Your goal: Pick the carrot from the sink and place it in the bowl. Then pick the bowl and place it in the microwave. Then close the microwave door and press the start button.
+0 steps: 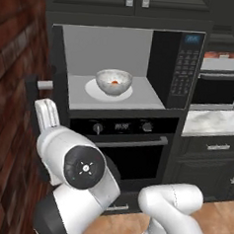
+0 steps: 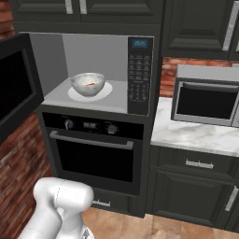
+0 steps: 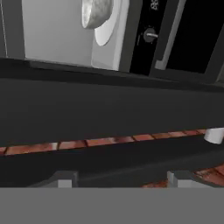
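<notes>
1. Microwave [image 1: 127, 65], the big built-in black one, takes up most of what I can see from here: its light grey cavity stands open above the black oven [image 1: 132, 145], with the keypad [image 1: 184, 69] and blue display on its right side
2. Its wide black door [image 2: 14, 86] is swung out to the left, leaning toward the brick wall [image 1: 11, 106]; in the hand view the door's dark slab [image 3: 109, 109] runs straight across, so the hand seems to sit right behind or beside it, presumably to push it closed
3. White arm [image 1: 85, 171] rises low on the left of the oven, its wrist reaching up toward the open door's edge, which fits a closing shove rather than any reach into the cavity
4. Bowl [image 1: 113, 82], mottled grey-white, sits upright on the round white turntable [image 1: 98, 92] near the middle of the cavity floor, well clear of the opening so the door can shut past it
5. Gripper [image 3: 118, 180] shows two finger tips standing apart with nothing between them, though the view is cramped, so I would call it open and empty
6. Carrot [image 1: 114, 82] is a small orange speck lying inside the bowl, so closing the door and the start button look like what remains
</notes>
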Robot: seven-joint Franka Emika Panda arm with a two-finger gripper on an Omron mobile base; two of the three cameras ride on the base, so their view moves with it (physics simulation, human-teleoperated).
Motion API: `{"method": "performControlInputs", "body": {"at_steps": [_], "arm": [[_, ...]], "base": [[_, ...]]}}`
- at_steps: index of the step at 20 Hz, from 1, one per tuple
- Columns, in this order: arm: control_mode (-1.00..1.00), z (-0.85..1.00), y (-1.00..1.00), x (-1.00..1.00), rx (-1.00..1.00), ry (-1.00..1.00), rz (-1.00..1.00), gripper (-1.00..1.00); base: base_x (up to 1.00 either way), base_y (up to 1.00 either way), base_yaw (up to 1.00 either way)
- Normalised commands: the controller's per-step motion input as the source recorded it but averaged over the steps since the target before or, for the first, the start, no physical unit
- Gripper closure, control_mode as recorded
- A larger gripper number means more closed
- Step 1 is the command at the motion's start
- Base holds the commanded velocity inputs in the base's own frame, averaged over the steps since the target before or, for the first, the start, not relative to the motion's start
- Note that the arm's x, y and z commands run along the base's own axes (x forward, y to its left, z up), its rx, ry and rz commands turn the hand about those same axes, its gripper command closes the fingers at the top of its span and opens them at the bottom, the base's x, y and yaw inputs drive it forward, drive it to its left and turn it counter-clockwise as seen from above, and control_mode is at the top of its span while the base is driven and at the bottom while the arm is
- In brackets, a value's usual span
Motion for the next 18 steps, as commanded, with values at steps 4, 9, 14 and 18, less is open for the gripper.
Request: {"method": "performControlInputs", "body": {"at_steps": [4, 9, 14, 18], "arm": [[-1.0, 0.0, -0.98, 0.61, 0.03, -0.03, -0.21, -1.0], [-1.0, 0.0, -0.84, 0.78, 0.01, 0.0, -0.2, -1.0], [-1.0, 0.0, -0.93, 0.99, 0.04, 0.0, -0.2, -1.0], [-1.0, 0.0, -1.0, 1.0, 0.06, 0.0, -0.18, -1.0]], "base": [[0.0, 0.0, 0.0], [0.0, 0.0, 0.0], [0.0, 0.0, 0.0], [0.0, 0.0, 0.0]]}}
